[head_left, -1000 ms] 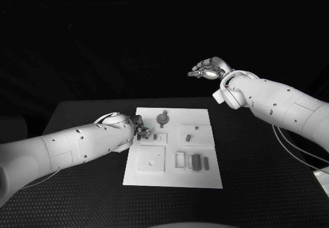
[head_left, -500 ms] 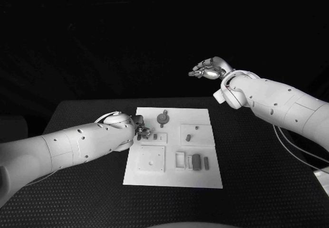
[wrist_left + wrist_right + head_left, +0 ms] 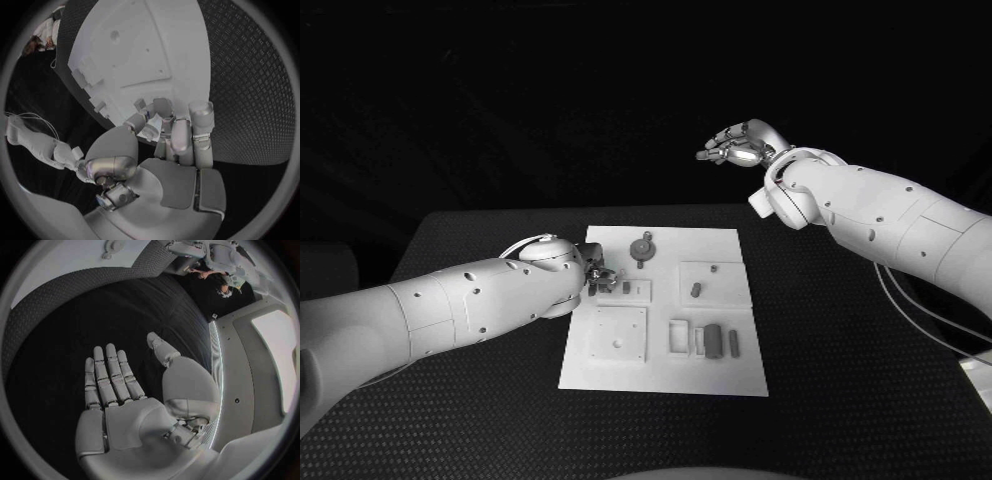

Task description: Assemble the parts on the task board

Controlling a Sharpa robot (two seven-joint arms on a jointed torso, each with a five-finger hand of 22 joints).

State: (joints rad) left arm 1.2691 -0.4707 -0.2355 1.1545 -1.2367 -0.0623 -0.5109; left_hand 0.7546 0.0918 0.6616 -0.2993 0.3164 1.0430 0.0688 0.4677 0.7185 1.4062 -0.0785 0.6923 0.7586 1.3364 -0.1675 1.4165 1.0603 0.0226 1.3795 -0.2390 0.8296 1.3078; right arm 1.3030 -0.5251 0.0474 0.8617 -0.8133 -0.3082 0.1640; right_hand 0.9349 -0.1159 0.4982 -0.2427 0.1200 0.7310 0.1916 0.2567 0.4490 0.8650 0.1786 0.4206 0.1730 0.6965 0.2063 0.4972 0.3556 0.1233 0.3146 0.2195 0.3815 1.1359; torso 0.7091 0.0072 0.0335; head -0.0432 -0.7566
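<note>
The white task board (image 3: 661,375) lies in the middle of the black table. On it are a round grey part (image 3: 643,248), a short peg (image 3: 695,290), small upright pieces (image 3: 630,288) and grey bars (image 3: 713,340). My left hand (image 3: 594,277) is low at the board's left edge, its fingertips drawn together beside the upright pieces. In the left wrist view the left hand's fingers (image 3: 181,135) and thumb meet at the edge of the board (image 3: 150,45); whether they pinch a piece is hidden. My right hand (image 3: 740,145) is raised far behind the table, and its palm (image 3: 125,405) is flat and empty.
A raised square plate (image 3: 613,335) with a hole sits at the board's near left, and a rectangular frame (image 3: 678,338) is next to the bars. Bare textured table (image 3: 848,340) lies on both sides of the board. A cable (image 3: 920,310) hangs under the right arm.
</note>
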